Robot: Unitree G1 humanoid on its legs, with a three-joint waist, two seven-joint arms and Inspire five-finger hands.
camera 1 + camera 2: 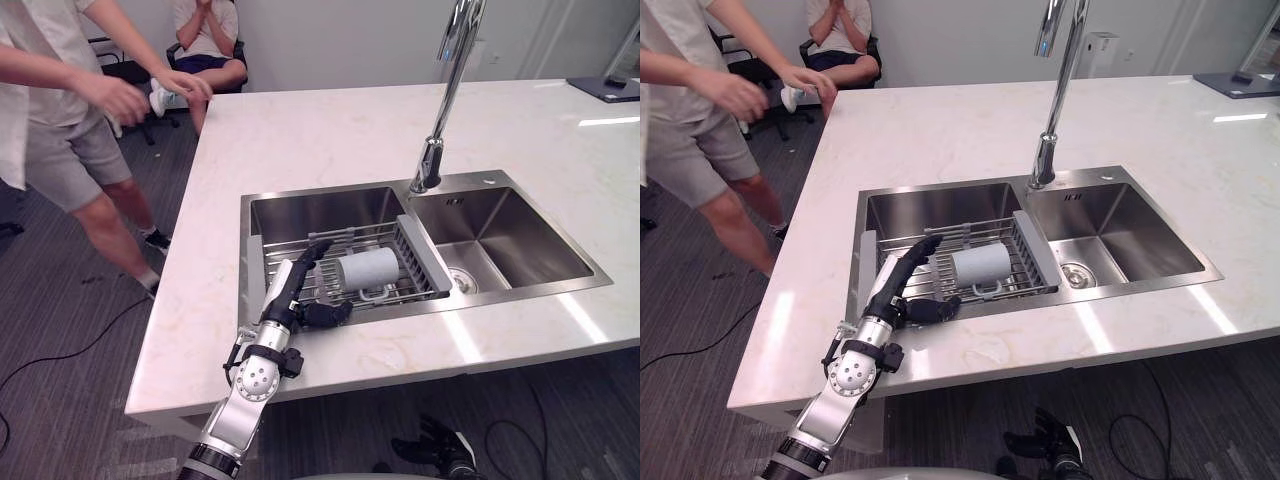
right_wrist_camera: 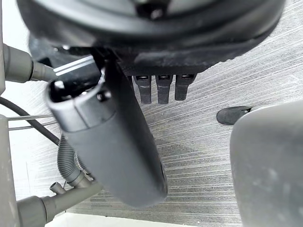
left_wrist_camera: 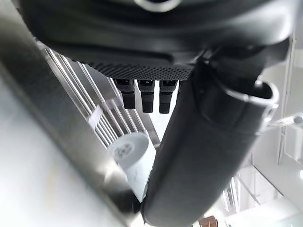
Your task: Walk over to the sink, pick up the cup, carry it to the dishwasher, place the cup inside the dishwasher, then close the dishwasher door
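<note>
the robot stands at the sink (image 1: 320, 212), left hand (image 1: 284, 296) spread open over the rack (image 1: 420, 258) just beside the cup (image 1: 368, 268) lying on its side, not yet gripped, right hand (image 2: 113, 142) hanging slack, so lifting, carrying, loading and door-closing all remain.

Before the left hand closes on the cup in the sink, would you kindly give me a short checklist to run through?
1. Left hand open: ok, fingers straight over the rack.
2. Cup within reach: ok, it lies on its side on the rack in the left basin, right beside the hand.
3. Hand touching the cup: cannot tell.
4. Faucet out of the way: ok, it stands behind the basins.
5. Right hand free: ok, open, low by the floor.
6. Person clear: ok, standing at the counter's far corner, apart from the sink.
</note>
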